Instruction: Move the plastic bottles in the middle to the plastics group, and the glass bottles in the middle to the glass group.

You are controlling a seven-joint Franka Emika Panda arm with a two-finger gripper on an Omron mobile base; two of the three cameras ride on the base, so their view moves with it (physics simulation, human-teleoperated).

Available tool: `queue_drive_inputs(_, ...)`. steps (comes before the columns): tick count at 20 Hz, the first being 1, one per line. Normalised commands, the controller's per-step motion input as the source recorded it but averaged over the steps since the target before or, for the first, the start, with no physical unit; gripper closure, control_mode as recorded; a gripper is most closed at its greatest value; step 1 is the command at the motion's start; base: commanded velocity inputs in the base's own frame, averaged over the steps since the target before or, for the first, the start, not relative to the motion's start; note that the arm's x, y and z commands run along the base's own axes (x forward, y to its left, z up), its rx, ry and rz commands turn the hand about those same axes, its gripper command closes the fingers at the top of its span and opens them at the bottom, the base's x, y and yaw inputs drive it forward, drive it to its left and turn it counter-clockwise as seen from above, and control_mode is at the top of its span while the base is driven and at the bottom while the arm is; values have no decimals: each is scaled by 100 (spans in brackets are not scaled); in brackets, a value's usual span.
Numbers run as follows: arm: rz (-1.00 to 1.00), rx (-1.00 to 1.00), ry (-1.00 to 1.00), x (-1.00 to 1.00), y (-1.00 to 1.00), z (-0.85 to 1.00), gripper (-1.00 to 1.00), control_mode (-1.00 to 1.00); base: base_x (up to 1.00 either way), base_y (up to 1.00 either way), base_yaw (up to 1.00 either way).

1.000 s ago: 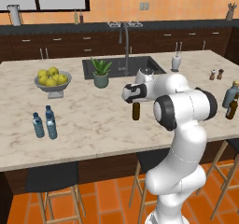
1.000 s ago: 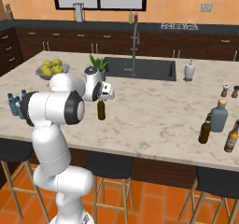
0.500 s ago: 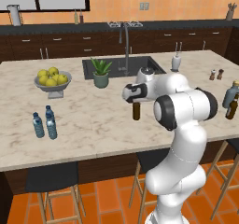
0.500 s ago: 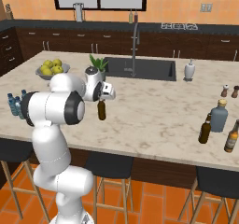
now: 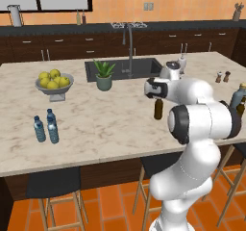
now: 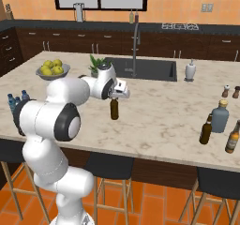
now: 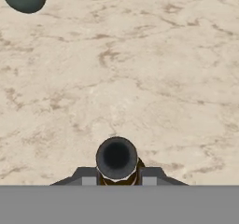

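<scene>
- Gripper [image 7: 116,174] clamped on the neck of a brown bottle [image 6: 114,109], mid-desk [image 5: 110,124], bottle upright.
- Base looks about touching the marble, hard to tell.
- Two more brown bottles [image 6: 206,130] by the grey-blue bottle [image 6: 219,117], far right.
- Water bottles [image 5: 47,127] near the left edge, fruit bowl [image 5: 54,83] behind.
</scene>
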Motion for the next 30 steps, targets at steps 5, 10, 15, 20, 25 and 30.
queue_drive_inputs(5, -7, 0, 0, -1, -100, 24, 100, -100, 0, 0, 0)
queue_drive_inputs(10, -8, 0, 0, 0, -100, 14, 100, -100, 0, 0, 0)
queue_drive_inputs(15, -8, 0, 0, 0, -100, 2, 100, -100, 0, 0, 0)
queue_drive_inputs(20, -6, 0, 0, -23, -99, -10, 100, -100, 0, 0, 0)
queue_drive_inputs(25, -2, 0, 0, -38, -85, -5, 100, -100, 0, 0, 0)
queue_drive_inputs(30, -4, 0, -3, 0, -59, 8, 100, -100, 0, 0, 0)
